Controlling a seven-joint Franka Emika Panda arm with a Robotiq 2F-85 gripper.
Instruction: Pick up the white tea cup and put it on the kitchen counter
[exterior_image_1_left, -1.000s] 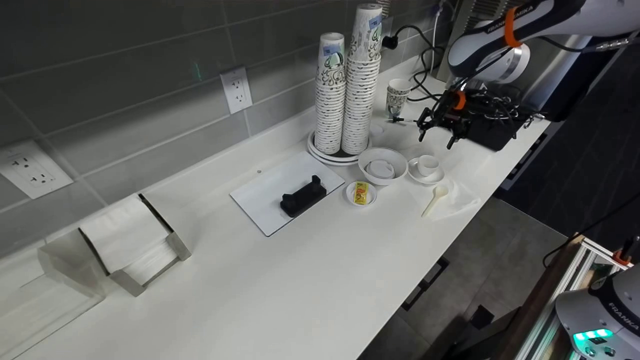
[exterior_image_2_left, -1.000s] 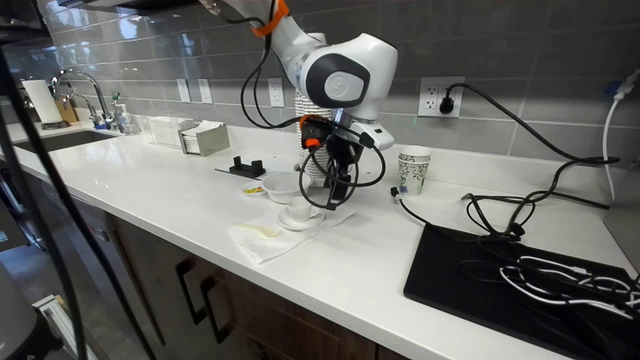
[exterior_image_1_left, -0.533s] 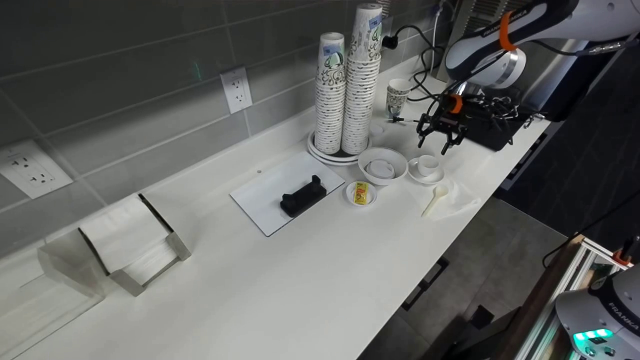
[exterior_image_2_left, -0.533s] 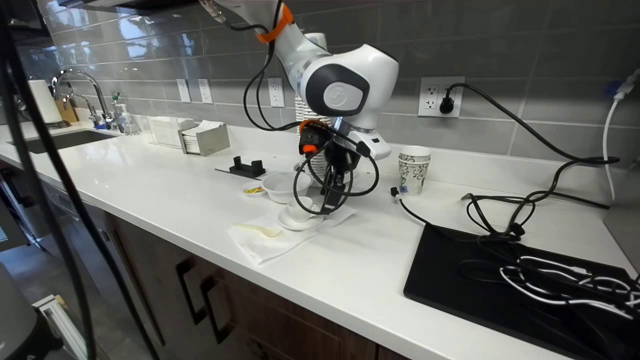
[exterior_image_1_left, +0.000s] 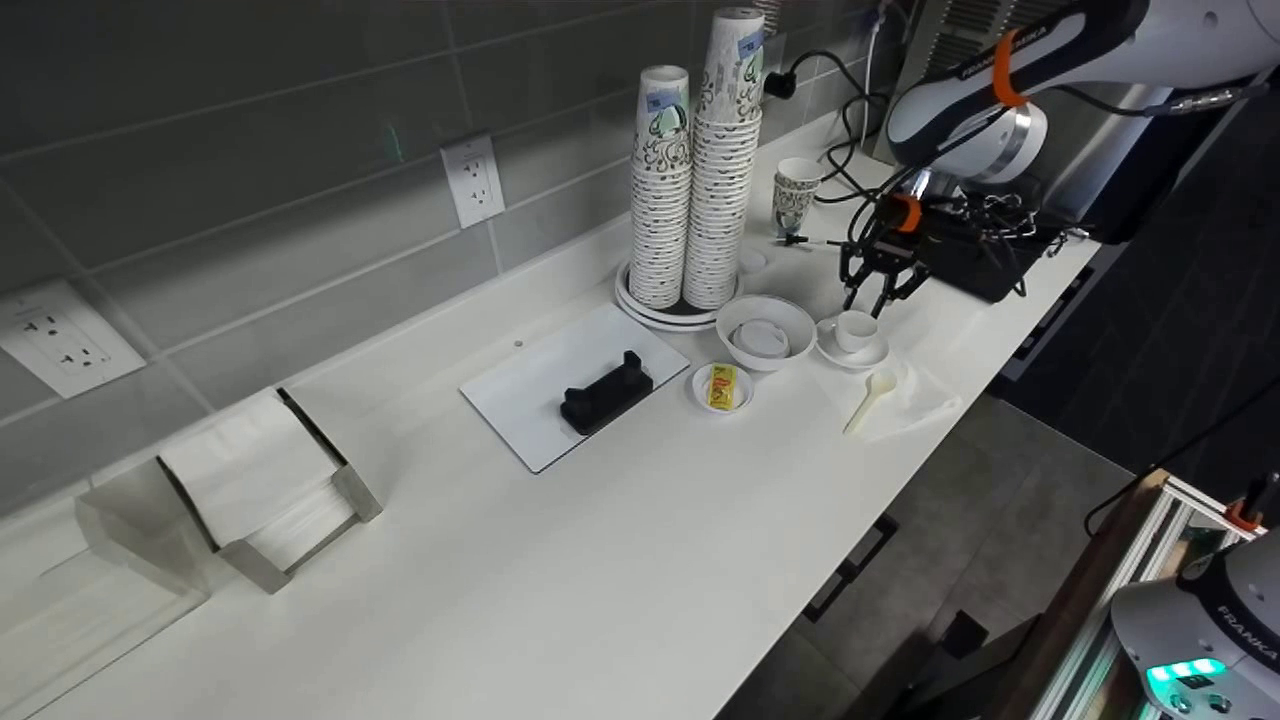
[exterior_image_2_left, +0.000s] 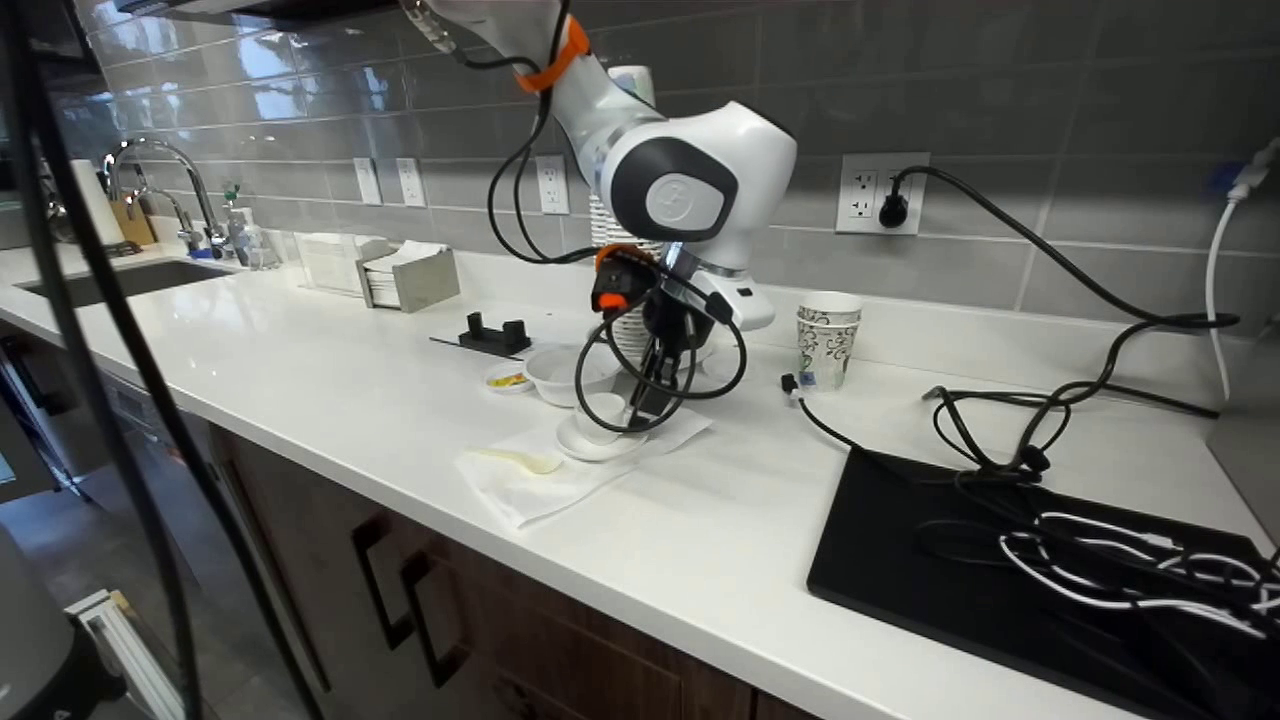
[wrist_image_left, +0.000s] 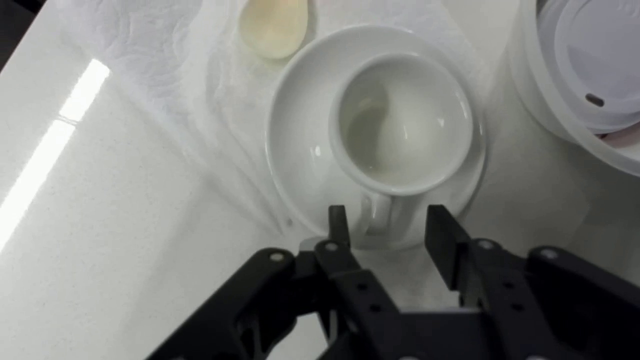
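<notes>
The white tea cup (wrist_image_left: 407, 135) stands upright on a white saucer (wrist_image_left: 300, 145) in the wrist view. Its handle (wrist_image_left: 380, 212) points toward my gripper (wrist_image_left: 387, 208), which is partly narrowed but open. One finger stands on each side of the handle, and a gap shows on both sides. In an exterior view the fingertips come down just behind the cup (exterior_image_1_left: 857, 332). A cable loop on the arm crosses in front of cup and gripper in an exterior view, so contact there is hard to judge. Cup and saucer rest over the long white kitchen counter (exterior_image_1_left: 600, 570).
A white bowl (wrist_image_left: 531, 85) holding a lid sits close beside the saucer. A pale spoon (wrist_image_left: 274, 27) lies on a thin napkin (wrist_image_left: 150, 65). Tall paper cup stacks (exterior_image_1_left: 660, 220) rise behind. Two more paper cups (exterior_image_2_left: 828, 345) and a black mat (exterior_image_2_left: 900, 560) with cables are nearby.
My gripper has come down and closer to the cup's handle, and its jaws have drawn partway together. Cup and saucer have stayed put.
</notes>
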